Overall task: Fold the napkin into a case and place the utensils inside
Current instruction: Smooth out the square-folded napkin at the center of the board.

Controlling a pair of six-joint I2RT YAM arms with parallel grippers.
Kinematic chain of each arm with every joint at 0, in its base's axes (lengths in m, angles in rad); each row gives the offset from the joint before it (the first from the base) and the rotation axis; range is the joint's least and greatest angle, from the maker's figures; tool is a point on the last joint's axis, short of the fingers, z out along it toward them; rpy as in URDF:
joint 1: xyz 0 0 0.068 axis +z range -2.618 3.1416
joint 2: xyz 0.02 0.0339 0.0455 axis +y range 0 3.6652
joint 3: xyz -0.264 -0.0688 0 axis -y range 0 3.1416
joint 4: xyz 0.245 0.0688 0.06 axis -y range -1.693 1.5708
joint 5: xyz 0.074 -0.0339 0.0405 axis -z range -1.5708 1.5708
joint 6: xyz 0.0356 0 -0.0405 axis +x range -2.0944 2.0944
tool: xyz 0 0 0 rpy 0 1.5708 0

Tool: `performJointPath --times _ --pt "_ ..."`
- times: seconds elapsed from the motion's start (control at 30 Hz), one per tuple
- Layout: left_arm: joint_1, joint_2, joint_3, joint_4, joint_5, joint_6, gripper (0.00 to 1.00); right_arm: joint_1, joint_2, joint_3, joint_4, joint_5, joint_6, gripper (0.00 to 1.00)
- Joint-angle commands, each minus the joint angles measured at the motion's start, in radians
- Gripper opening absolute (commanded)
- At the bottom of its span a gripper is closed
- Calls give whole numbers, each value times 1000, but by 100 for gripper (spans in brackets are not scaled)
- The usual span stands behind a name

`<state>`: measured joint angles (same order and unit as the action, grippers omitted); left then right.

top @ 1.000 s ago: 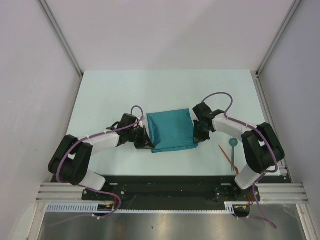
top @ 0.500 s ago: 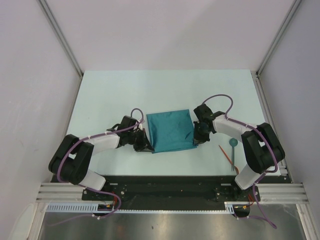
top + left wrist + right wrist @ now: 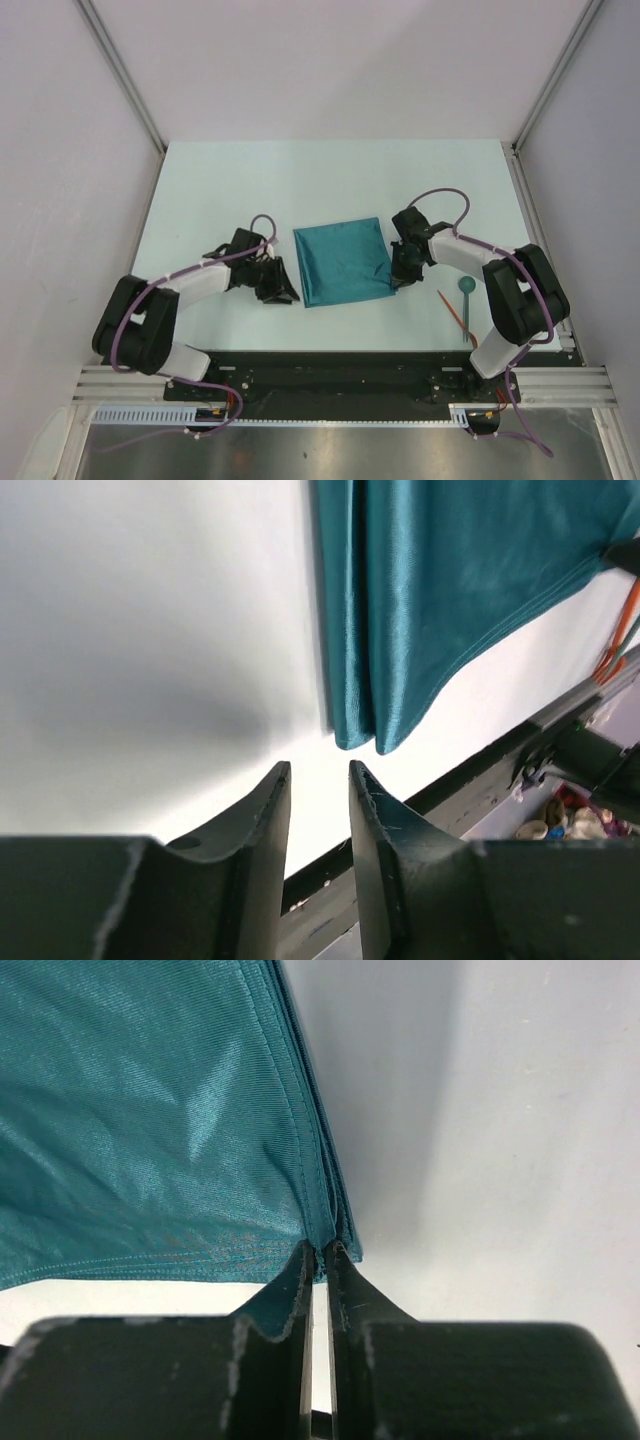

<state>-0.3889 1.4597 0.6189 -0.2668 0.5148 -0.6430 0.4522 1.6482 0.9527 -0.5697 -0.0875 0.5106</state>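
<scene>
The teal napkin [image 3: 343,262] lies folded in several layers as a rough square mid-table. My left gripper [image 3: 276,286] is open just left of its near left corner, clear of the cloth; the left wrist view shows the gripper [image 3: 318,770] empty, with the napkin [image 3: 450,600] a short way ahead of the fingertips. My right gripper [image 3: 397,274] is at the napkin's near right corner. In the right wrist view this gripper [image 3: 320,1248] pinches the layered hem of the napkin [image 3: 150,1110]. A thin orange-red utensil [image 3: 452,310] lies to the right on the table.
A teal spoon [image 3: 467,287] lies beside the orange-red utensil, close to the right arm's base. The black rail [image 3: 330,365] runs along the table's near edge. Grey walls enclose the table on three sides.
My left gripper has let go of the napkin's left corner, opened, and pulled back to the left. The right gripper stays pinched on the right corner.
</scene>
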Motion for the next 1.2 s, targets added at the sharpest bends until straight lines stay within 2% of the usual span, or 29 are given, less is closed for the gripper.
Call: performJointPath --times 0.0,0.07,0.2,0.3,0.33,0.4,0.43,0.53,0.67,0.77,0.8,0.9,1.0,1.17 --pt "108 -153 114 -111 -7 97 33 -12 -17 -15 28 -52 -29 8" --pt "111 -159 177 -60 23 92 35 -10 -25 -23 47 -70 -20 8" --pt "50 17 260 64 220 -1 35 -10 -19 -23 48 -98 -20 11" --pt "-21 91 283 130 245 -24 35 -18 -48 -12 18 -65 -27 22" --pt "-31 135 275 146 251 -32 33 -21 -59 -5 5 -51 -30 31" --pt "-54 175 266 189 268 -38 28 -44 -99 14 -24 -35 -46 39" --pt "-54 203 252 193 264 -35 22 -58 -109 20 -24 -35 -52 45" --pt "-48 205 205 164 226 -3 17 -99 -116 59 -12 -63 -67 50" --pt "-22 176 133 146 160 31 15 -99 -62 80 75 -202 -60 49" --pt "-15 165 85 172 154 26 15 -95 -16 31 157 -317 -35 43" --pt "-15 171 75 178 156 26 14 -95 -7 12 175 -323 -31 37" --pt "-8 180 39 210 154 19 12 -99 15 -69 254 -346 -18 28" --pt "13 165 12 207 131 25 11 -110 36 -115 312 -342 -20 25" --pt "31 108 11 155 111 48 11 -115 25 -56 278 -330 -53 23"
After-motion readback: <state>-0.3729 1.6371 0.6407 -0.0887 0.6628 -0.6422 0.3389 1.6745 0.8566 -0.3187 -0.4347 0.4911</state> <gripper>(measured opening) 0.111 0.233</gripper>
